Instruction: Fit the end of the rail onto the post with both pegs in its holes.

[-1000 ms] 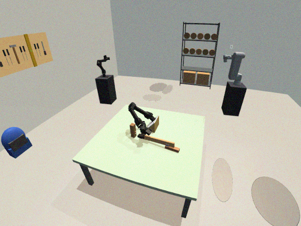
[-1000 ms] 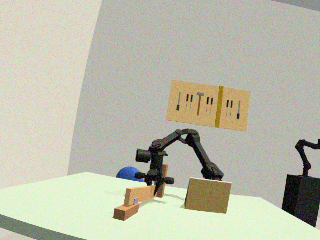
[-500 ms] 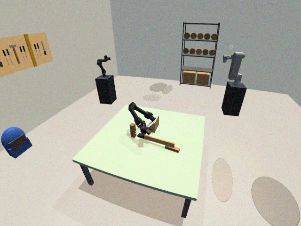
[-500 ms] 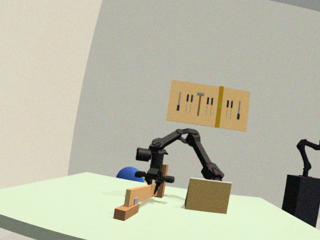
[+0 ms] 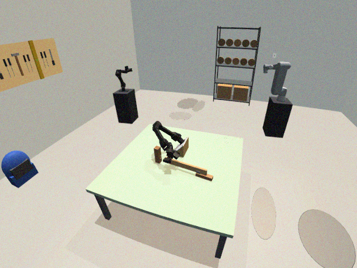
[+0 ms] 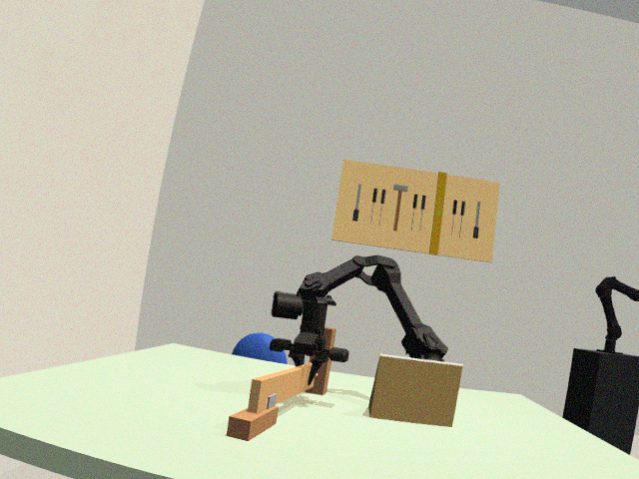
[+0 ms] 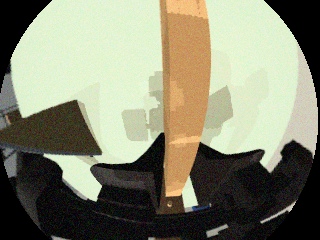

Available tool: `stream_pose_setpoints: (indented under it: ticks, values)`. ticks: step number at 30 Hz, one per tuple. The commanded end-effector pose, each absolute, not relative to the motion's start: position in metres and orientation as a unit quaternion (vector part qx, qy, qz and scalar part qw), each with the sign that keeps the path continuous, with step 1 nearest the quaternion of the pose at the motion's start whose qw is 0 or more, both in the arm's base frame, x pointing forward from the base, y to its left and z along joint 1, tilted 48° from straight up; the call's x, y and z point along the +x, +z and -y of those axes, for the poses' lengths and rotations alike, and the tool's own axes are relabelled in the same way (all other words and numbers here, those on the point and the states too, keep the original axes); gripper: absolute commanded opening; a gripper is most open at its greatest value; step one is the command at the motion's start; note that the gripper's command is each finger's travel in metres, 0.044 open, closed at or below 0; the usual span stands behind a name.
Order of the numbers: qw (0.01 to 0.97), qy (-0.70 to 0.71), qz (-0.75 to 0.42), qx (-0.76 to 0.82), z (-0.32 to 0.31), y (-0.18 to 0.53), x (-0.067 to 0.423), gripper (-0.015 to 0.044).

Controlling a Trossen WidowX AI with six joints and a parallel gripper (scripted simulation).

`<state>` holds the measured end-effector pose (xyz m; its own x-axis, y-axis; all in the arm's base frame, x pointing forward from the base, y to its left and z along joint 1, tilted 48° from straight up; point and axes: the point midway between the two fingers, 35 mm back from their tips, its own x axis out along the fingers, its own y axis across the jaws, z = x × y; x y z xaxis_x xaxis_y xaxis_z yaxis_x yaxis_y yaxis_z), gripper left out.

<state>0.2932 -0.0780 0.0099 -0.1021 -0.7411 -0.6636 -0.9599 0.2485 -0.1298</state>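
Walls of grey surround a pale green square table [image 5: 126, 184]. Only the exterior view shows the small grey bracket [image 6: 271, 399] on the low wooden footboard block [image 6: 251, 423]. The long light-wood rail [image 6: 281, 385] slopes from there toward the short upright wooden post [image 6: 326, 360], its near end pinched by the black gripper [image 6: 314, 372].

On the counter [image 5: 138, 184]: one rail [image 5: 188, 166], one post [image 5: 157, 154], one footboard block [image 5: 205, 176], one tan box [image 6: 415, 389]. Upper right: one shelf rack [image 5: 216, 63].
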Motion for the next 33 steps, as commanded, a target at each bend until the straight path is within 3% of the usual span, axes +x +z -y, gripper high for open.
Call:
stream_pose_setpoints:
  ticks: [1,33]
  values:
    - [0.327,0.174,-0.718,-0.589,0.0724,0.0130,0.2958,0.0000]
    - [0.327,0.174,-0.718,-0.589,0.0711,0.0139,0.2953,0.0000]
